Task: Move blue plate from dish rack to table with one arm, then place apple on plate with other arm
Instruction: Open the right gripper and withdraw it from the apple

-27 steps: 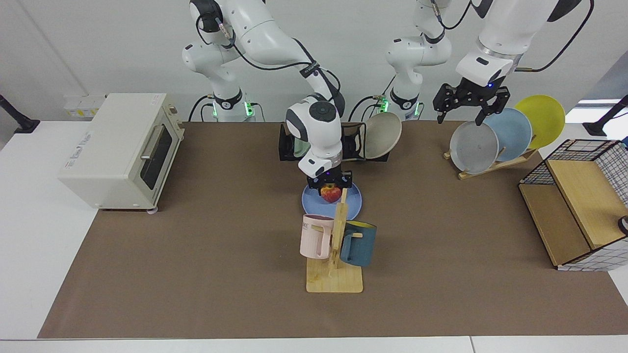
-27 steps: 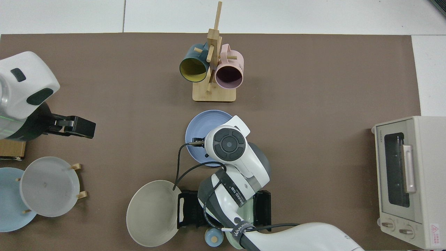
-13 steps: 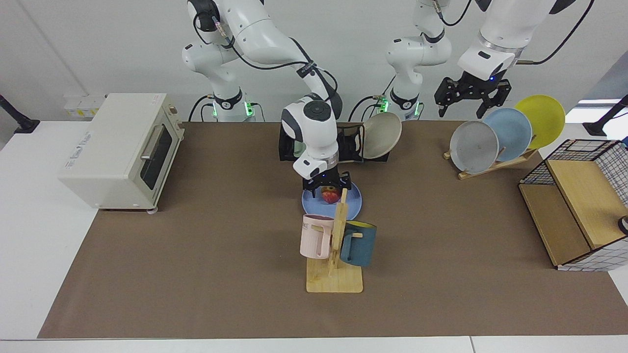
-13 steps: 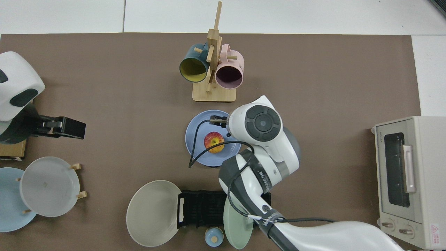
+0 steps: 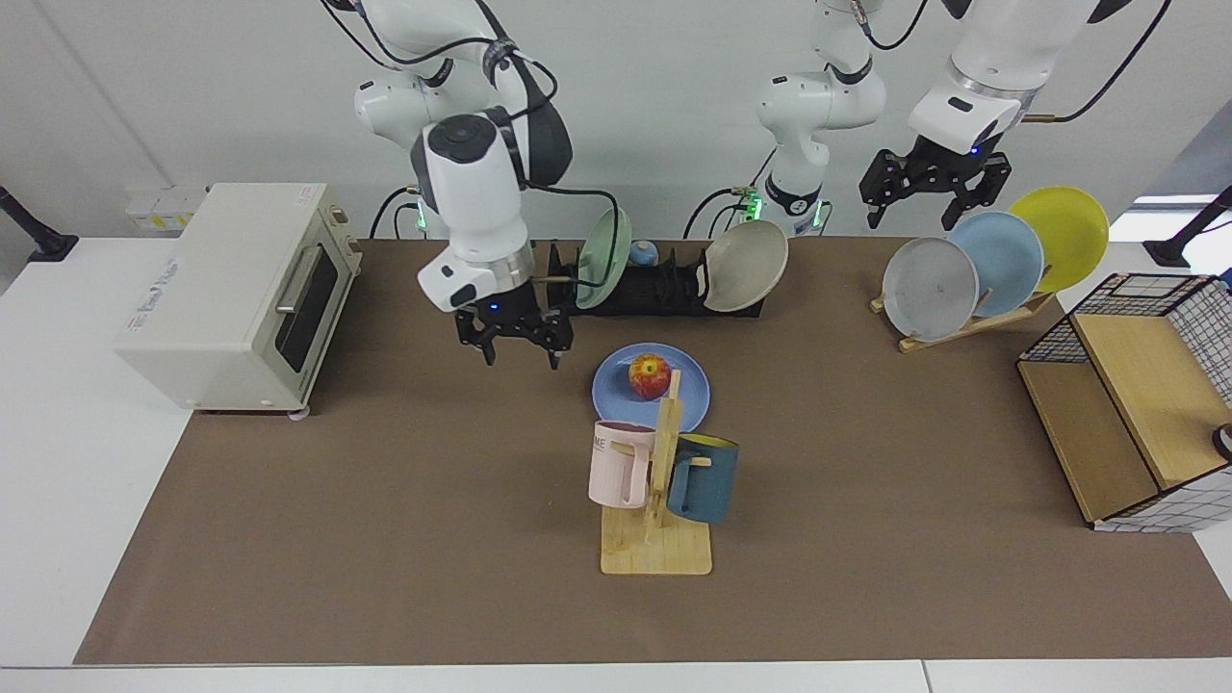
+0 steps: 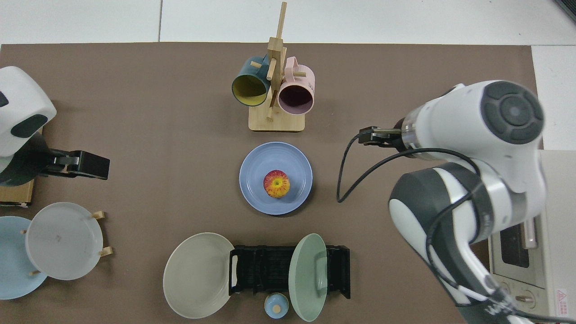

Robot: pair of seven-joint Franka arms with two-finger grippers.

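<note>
1. Blue plate: flat on the table, at 6 o'clock of the dish rack.
2. Apple: on the plate's centre.
3. Right gripper: fingers spread, empty, raised at 9 o'clock of the plate in the facing view.
4. Left gripper: fingers spread, empty, above the light-wood plate rack; arm waits.
5. Pink mug: letters "ME" legible.
6. Toaster oven: label illegible.

Six plates (one holds the apple), two mugs, two arms.
</note>
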